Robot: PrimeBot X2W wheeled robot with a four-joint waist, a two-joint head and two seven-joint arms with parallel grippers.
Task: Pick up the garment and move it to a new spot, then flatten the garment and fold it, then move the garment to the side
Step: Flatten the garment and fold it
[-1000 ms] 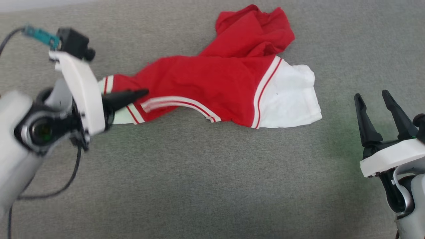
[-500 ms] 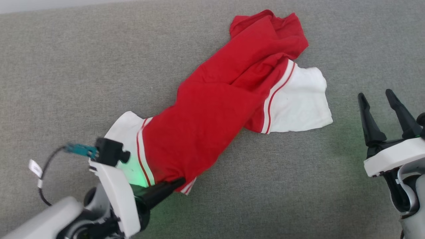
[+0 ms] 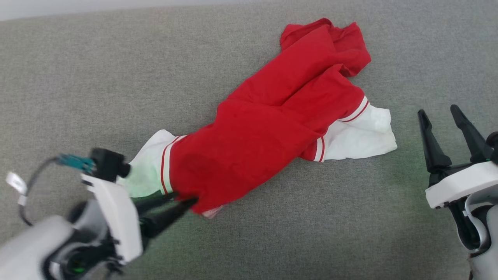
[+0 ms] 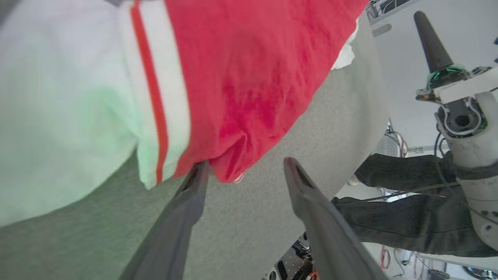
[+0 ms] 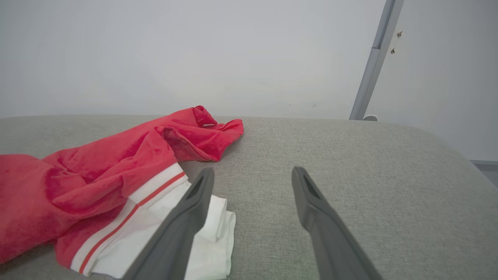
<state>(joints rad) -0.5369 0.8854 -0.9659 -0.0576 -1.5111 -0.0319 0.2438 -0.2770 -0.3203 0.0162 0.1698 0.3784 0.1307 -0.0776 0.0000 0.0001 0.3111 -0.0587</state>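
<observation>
Near the front left of the table [image 3: 272,233], the left gripper [image 3: 184,197] has its jaws wide open. It holds nothing. One of its tips touches the red bottom corner of the garment [image 3: 253,144]. By the right edge, the right gripper [image 3: 437,110] is wide open too and empty, near the garment's white end. The garment lies crumpled across the middle, from a white end at the front left up to a red bunch near the far edge.
</observation>
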